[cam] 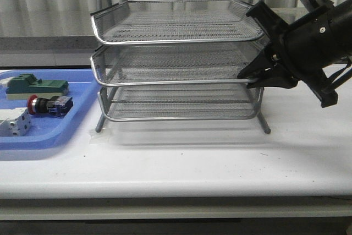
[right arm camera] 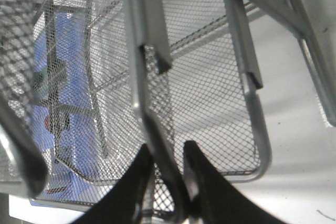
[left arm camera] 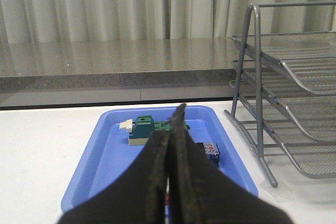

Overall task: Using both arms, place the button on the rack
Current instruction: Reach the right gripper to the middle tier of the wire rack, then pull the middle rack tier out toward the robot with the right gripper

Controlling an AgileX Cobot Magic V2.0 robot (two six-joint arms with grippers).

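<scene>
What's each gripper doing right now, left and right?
Left gripper: shut, holding nothing, facing the blue tray.
Right gripper: shut on the rack's middle tray rim.

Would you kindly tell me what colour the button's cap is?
Red; the button shows it best in the front view, lying in the blue tray.

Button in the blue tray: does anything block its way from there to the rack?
Nothing visible does. The button lies in the blue tray, left of the rack; bare table separates them. The right hand grips the middle tier's front right corner.
</scene>
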